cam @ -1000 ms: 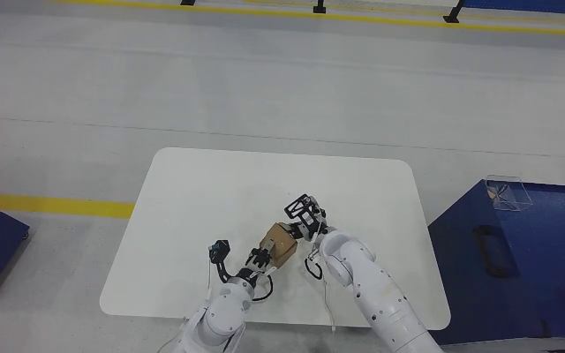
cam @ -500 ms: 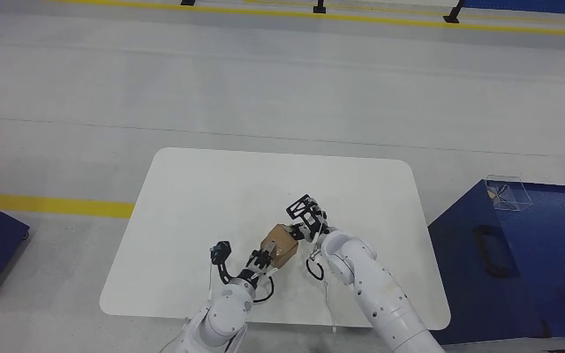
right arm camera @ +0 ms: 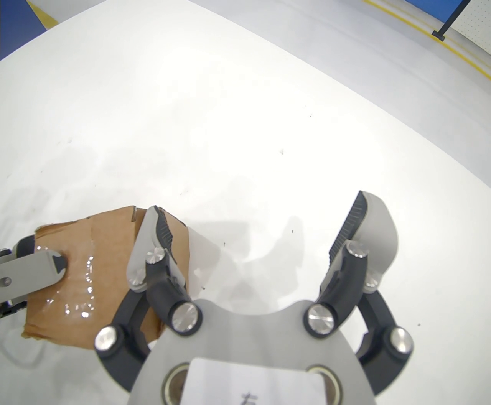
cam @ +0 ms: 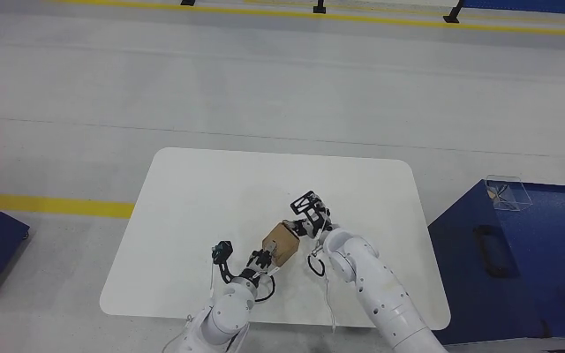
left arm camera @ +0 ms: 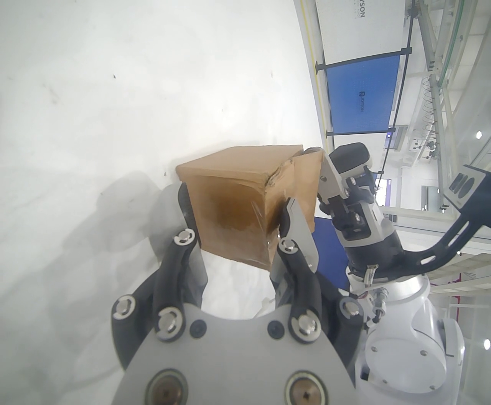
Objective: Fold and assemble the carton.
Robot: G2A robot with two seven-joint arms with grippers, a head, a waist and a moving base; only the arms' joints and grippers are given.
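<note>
One brown carton (left arm camera: 234, 165) — left hand (left arm camera: 236, 209) clamped on it, right hand (right arm camera: 259, 209) spread wide beside it.

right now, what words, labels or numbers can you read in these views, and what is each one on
On the blue panel: a sideways brand mark, not read off here.
On the white wall panel: a like mark, cut by the edge.
On the label by the right claw: one character, cut off, unreadable.
On the carton: none.

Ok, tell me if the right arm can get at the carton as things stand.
Probably yes: the right gripper is open, one finger against the carton, with nothing between them; the left gripper grips it too.
</note>
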